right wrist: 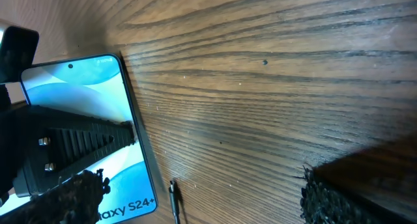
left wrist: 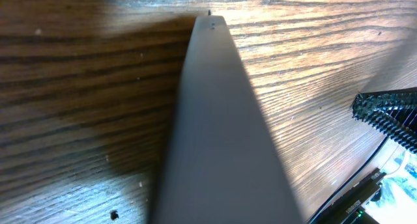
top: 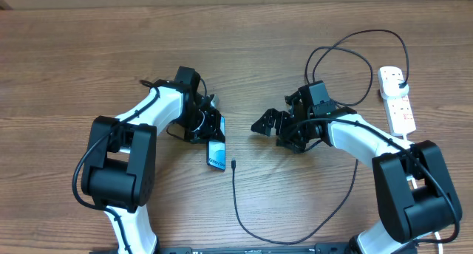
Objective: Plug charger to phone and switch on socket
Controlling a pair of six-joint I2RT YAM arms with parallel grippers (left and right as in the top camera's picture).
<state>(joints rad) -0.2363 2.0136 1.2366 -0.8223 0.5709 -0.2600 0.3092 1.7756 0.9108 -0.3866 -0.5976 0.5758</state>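
L gripper (top: pixel 208 128) is pinching the phone (top: pixel 216 156). In the R wrist view one ridged finger (right wrist: pixel 85 142) lies flat across the blue screen, above the "S24+" text. The L wrist view shows only the phone's grey side running up mid-frame, w/ a second textured finger (left wrist: pixel 391 113) at the right edge. The phone sits center-left of the overhead frame, lower end toward the bottom, tilted rather than flat on the table (top: pixel 74 47). R gripper (top: pixel 270 127) has its fingers spread wide, holding nothing: one pad (right wrist: pixel 62 198) shows lower left in its own cam and the other at lower right, w/ bare wood between. It is near the phone but apart from it. The charger tip (top: pixel 233 164) lies on the wood just beside the phone's lower corner, not touching. Its cable runs down, curves along the bottom edge, comes up under the R arm and loops at upper right to the plug in the socket (top: pixel 397 103) by the right edge. There is open wood across the top and far left, and a clear strip between the two grippers. L arm reaches in from lower left, forearm angled up-right. R arm comes from lower right, forearm pointing left, wrist low.
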